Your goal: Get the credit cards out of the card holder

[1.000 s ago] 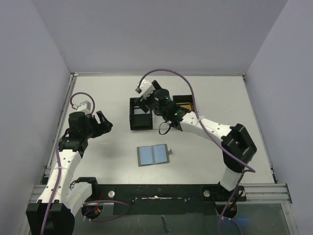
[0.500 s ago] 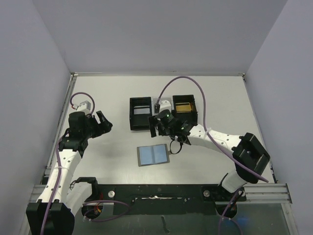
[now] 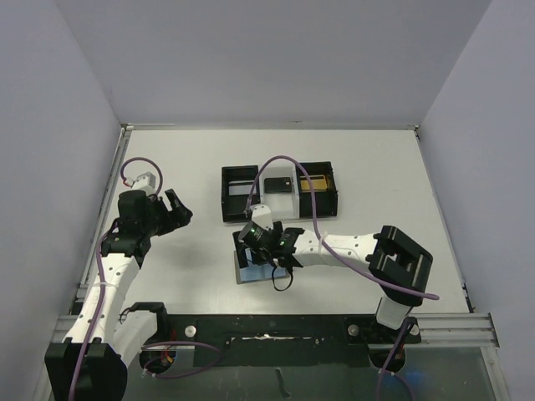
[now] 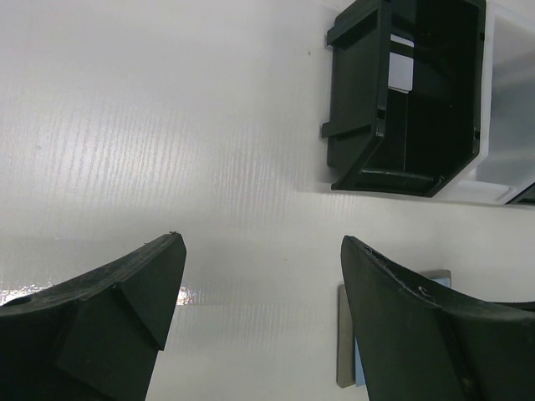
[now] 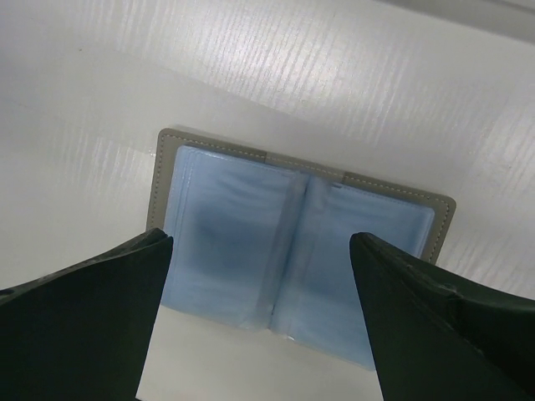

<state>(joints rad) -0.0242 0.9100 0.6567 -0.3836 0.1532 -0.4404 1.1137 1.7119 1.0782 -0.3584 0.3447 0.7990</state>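
The card holder lies open and flat on the table, grey rim out, its two blue pocket panels facing up. My right gripper hangs just above it, open, one finger over each panel and nothing between them. From above, the right gripper covers most of the holder. A pale credit card rests in the left compartment of the black tray. Whether cards sit in the blue pockets I cannot tell. My left gripper is open and empty over bare table, left of the holder's edge.
The black three-compartment tray stands behind the holder; its middle compartment holds something dark, its right one something yellow. Grey walls close in the table on three sides. A purple cable arcs over the tray.
My right arm swung from above the tray toward the near edge and came down over the card holder, its jaws widening on the way. The left arm stayed still.
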